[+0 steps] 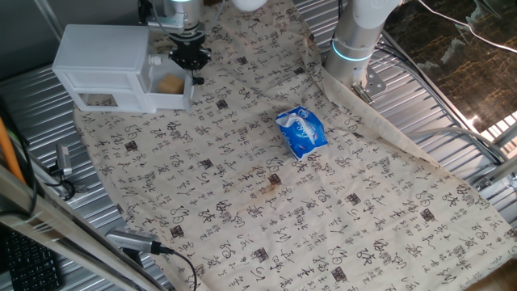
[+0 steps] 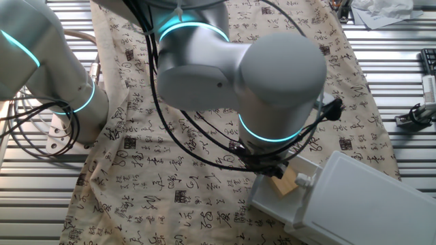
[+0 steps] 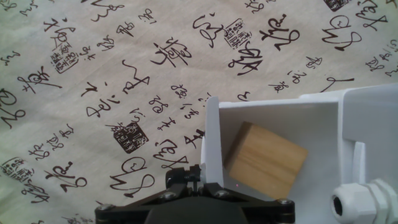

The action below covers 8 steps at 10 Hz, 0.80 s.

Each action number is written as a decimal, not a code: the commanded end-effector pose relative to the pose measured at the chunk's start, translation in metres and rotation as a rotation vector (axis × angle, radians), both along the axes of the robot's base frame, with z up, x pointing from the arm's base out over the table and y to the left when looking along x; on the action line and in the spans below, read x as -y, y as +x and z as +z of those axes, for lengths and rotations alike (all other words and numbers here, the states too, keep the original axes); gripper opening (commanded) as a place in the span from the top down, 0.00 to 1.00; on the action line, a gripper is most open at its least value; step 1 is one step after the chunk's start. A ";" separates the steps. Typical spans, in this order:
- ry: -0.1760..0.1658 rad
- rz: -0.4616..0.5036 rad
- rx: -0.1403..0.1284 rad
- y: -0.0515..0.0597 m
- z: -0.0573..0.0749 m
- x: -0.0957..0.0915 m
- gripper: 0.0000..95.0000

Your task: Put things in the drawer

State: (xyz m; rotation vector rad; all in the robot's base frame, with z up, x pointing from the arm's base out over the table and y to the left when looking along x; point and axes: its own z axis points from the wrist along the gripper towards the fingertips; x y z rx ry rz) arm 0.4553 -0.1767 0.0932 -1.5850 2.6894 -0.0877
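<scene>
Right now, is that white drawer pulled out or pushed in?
Pulled out. The drawer sticks out from the white cabinet, and the hand view looks down into its open top, where a wooden block lies inside.

Big grey-white robot arm (image 2: 272, 75) with glowing cyan joint rings fills most of the frame, black cables looped round it. Its wrist reaches down over the pulled-out white plastic drawer tray (image 2: 272, 204) of the boxy white cabinet (image 2: 368, 204) at lower right. Small light-tan wooden block (image 2: 286, 182) sits inside the tray, just under the black gripper (image 2: 267, 167); jaws hidden, state unclear. Beige cloth printed with black calligraphy (image 2: 204, 177) covers the ribbed metal table (image 2: 27, 204).
</scene>
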 end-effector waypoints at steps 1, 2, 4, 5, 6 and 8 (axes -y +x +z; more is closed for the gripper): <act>0.000 0.004 -0.001 0.003 0.002 0.002 1.00; 0.000 0.004 0.001 0.004 0.002 0.003 1.00; 0.006 -0.016 -0.010 0.005 0.002 0.003 1.00; 0.013 -0.026 -0.014 0.005 0.003 0.003 1.00; 0.014 -0.032 -0.018 0.004 0.005 0.003 1.00; 0.012 -0.045 -0.028 0.003 0.010 -0.001 1.00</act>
